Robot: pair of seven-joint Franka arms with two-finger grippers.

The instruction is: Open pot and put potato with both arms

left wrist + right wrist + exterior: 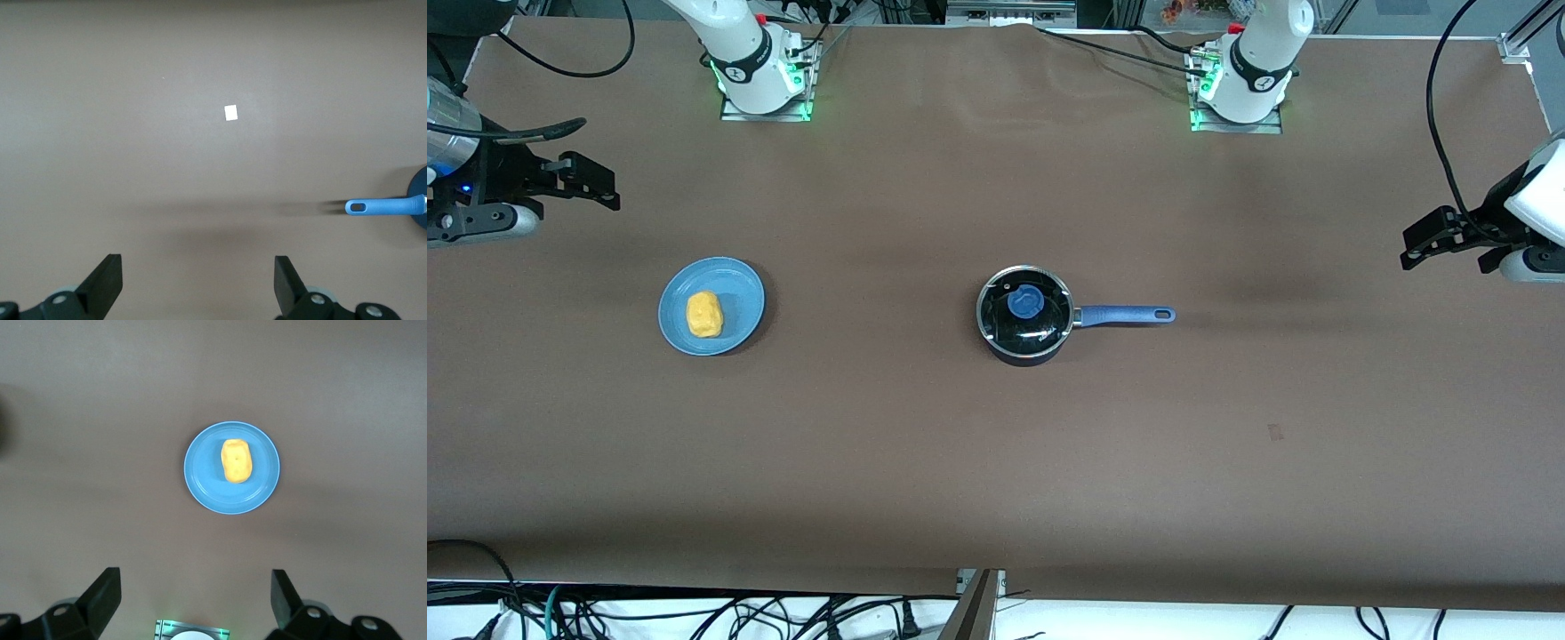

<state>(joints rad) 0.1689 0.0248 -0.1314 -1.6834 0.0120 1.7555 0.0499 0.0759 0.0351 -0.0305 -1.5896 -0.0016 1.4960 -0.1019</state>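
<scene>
The black pot stands mid-table with its glass lid and blue knob on; its blue handle points toward the left arm's end. The yellow potato lies on a blue plate toward the right arm's end. My left gripper hangs open and empty over the table's left-arm end; its wrist view shows its fingers and the handle. My right gripper hangs open and empty over the right-arm end; its wrist view shows the potato on the plate.
A brown cloth covers the table. Both arm bases stand along the edge farthest from the front camera. A small white square lies on the cloth near the left arm's end. Cables run along the nearest edge.
</scene>
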